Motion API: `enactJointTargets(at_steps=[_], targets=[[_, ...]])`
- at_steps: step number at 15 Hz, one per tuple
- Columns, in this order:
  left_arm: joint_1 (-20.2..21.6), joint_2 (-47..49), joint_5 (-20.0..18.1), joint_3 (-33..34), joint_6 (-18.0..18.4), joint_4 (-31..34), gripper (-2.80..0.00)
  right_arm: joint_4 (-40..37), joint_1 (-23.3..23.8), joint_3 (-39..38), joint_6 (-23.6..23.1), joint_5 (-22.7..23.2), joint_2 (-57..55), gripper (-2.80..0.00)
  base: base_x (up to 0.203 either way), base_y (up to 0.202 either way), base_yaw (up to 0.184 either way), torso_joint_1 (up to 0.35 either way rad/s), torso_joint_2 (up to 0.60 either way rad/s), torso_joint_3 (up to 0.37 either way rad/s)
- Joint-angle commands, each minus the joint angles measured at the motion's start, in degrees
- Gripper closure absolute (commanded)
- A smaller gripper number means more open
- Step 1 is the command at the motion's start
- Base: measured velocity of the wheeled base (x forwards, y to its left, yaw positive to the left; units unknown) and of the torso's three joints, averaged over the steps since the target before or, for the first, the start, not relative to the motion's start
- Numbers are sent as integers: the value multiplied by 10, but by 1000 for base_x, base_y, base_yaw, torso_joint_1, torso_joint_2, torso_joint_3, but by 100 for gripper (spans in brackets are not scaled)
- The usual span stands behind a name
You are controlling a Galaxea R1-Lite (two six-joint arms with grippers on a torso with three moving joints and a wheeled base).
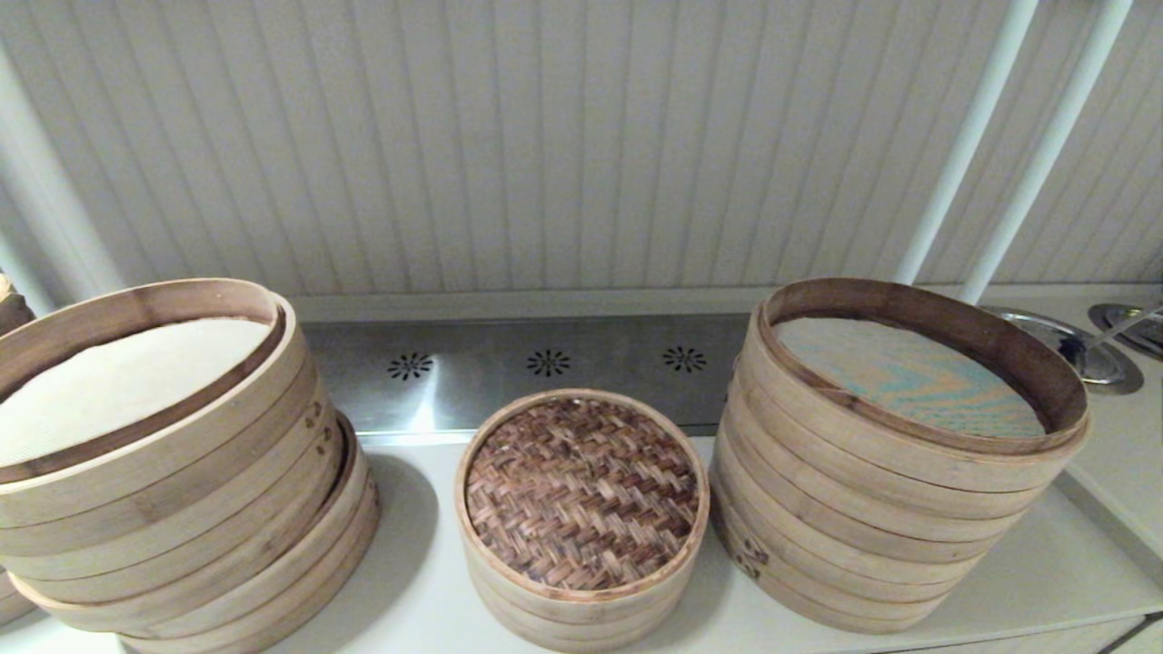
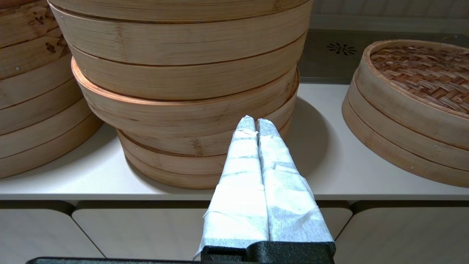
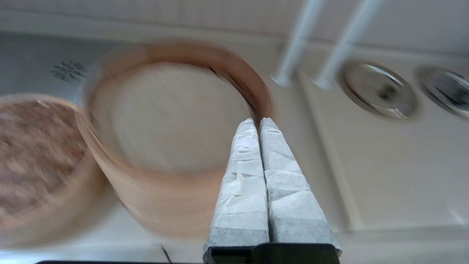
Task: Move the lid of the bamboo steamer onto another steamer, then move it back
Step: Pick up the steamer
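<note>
Left gripper (image 2: 255, 124) is hovering, fingers pressed together, empty, facing the left stack (image 2: 183, 84). Right gripper (image 3: 257, 124) is likewise closed, empty, above the right stack (image 3: 176, 146). Bamboo steamer lid (image 1: 581, 490) is sitting at 6 o'clock between stacks.

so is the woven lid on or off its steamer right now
On. The bamboo steamer lid sits flat on the small steamer between the two tall stacks, its rim seated all round. Neither gripper touches it.

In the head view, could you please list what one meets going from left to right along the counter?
Left steamer stack → bamboo steamer lid, sitting on a low steamer → right steamer stack → metal discs on the counter at the far right.
</note>
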State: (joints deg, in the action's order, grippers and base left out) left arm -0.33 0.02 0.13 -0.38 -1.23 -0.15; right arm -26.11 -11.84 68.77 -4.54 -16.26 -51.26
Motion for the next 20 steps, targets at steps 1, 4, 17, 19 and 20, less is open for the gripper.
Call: enactJointTargets(at_steps=[1, 4, 17, 19, 20], targets=[[0, 1, 0, 0, -1, 0, 0, -10, 32, -85, -5, -4, 117, 0, 0, 0, 0, 0, 0, 0], [0, 1, 0, 0, 0, 0, 0, -15, 56, -203, -7, -11, 203, 0, 0, 0, 0, 0, 0, 0], [0, 1, 0, 0, -1, 0, 0, 164, 122, -632, 1, 164, 497, 0, 0, 0, 0, 0, 0, 0], [0, 1, 0, 0, -1, 0, 0, 170, 122, -653, 2, 185, 512, 0, 0, 0, 0, 0, 0, 0], [0, 1, 0, 0, -1, 0, 0, 170, 122, -653, 4, 185, 512, 0, 0, 0, 0, 0, 0, 0]])
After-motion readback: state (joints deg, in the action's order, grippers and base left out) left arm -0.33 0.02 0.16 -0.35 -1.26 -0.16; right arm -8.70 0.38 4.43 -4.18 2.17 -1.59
